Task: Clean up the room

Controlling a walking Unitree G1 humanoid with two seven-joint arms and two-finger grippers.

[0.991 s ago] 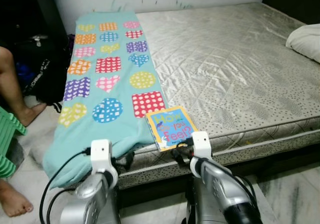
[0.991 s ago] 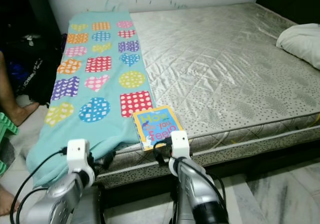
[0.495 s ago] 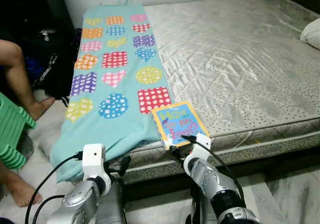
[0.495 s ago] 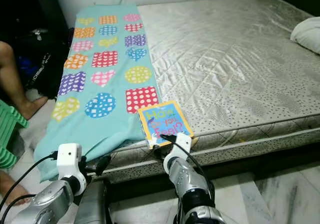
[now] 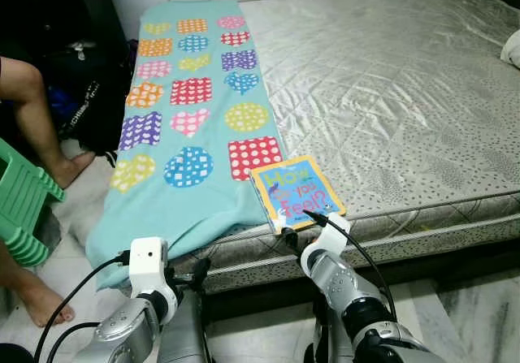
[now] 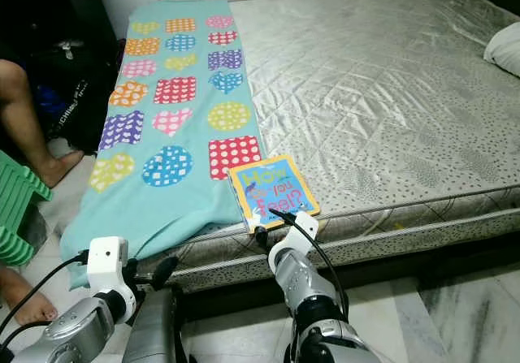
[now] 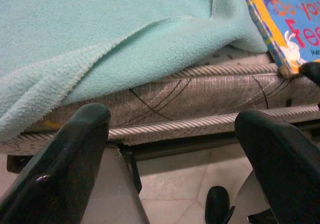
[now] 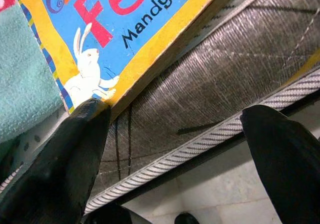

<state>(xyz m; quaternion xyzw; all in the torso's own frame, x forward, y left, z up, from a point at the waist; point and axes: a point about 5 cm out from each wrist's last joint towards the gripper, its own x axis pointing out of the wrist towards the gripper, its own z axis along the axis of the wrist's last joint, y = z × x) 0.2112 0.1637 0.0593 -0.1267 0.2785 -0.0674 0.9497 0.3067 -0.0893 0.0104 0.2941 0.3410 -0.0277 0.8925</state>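
Our right gripper (image 8: 170, 149), fingers spread, sits just below the picture book (image 5: 295, 192) overhanging the mattress (image 5: 422, 111) edge; left gripper (image 7: 175, 149), also spread, is farther off.

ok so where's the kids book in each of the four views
Left eye view: book at the mattress's front edge, just ahead of the right gripper.
Right eye view: book lower centre, beside the blanket's corner.
Left wrist view: book corner beside the blanket.
Right wrist view: book close up, white rabbit by one finger.
Shared landmark: the teal blanket edge next to the book.
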